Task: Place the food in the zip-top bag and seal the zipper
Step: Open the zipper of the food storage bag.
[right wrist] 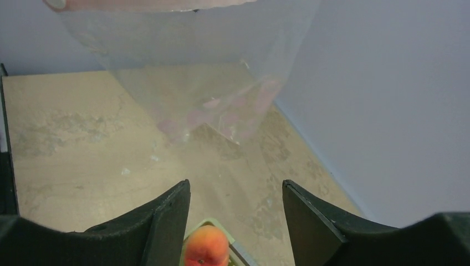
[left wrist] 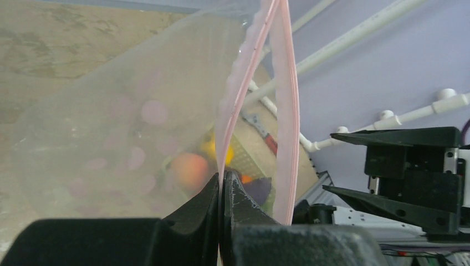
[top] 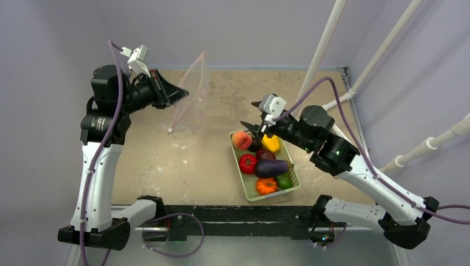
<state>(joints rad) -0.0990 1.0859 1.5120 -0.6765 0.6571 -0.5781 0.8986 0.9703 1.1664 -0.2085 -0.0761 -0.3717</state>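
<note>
Pink zipper [left wrist: 238, 94] being clamped in the left gripper [left wrist: 223, 183], the peach [right wrist: 206, 245] should be centred within the spread right gripper [right wrist: 235, 191].

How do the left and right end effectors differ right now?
1. The left end effector is shut; the right end effector is open.
2. The left one pinches the zip-top bag by its pink zipper; the right one holds nothing.
3. The left one sits toward the far left of the table; the right one hangs over the peach.
Shared: both are black, with two fingers.
</note>
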